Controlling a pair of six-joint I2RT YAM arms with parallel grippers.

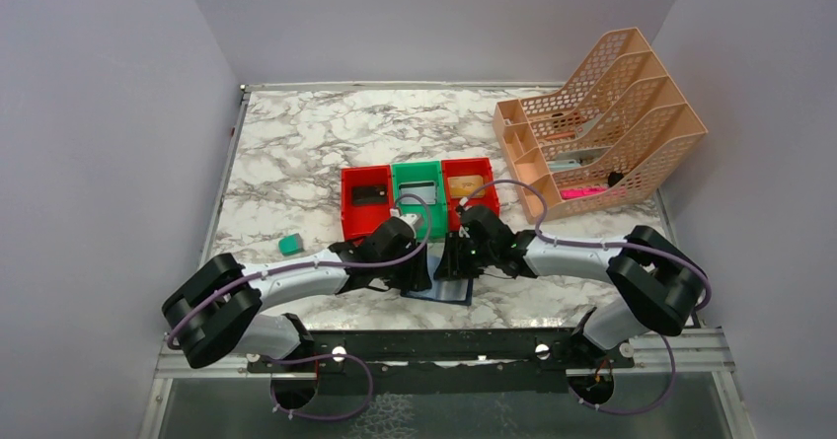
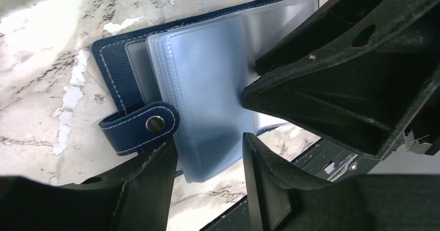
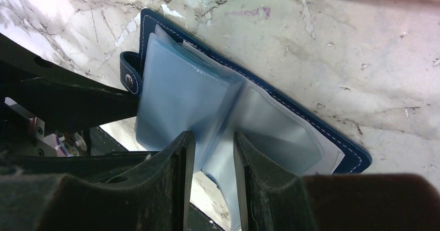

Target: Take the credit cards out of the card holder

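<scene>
The navy card holder point(image 1: 456, 292) lies open on the marble near the front edge, its pale blue sleeves fanned out point(image 2: 202, 85) point(image 3: 181, 85). Its snap tab point(image 2: 140, 127) sticks out to one side. No card shows in the sleeves. A black card point(image 1: 368, 194), a silver-grey card point(image 1: 417, 193) and a gold card point(image 1: 468, 184) lie in the three bins behind. My left gripper point(image 1: 422, 267) point(image 2: 207, 161) is open, with the sleeve stack's near edge between its fingers. My right gripper point(image 1: 452, 259) point(image 3: 212, 155) is open, straddling the sleeves' fold.
Red point(image 1: 367, 224), green point(image 1: 419, 224) and red point(image 1: 474, 207) bins stand in a row just behind the grippers. A small teal block point(image 1: 290, 244) lies to the left. A peach file rack point(image 1: 602, 123) fills the back right. A black rail point(image 1: 444, 345) runs along the table's front.
</scene>
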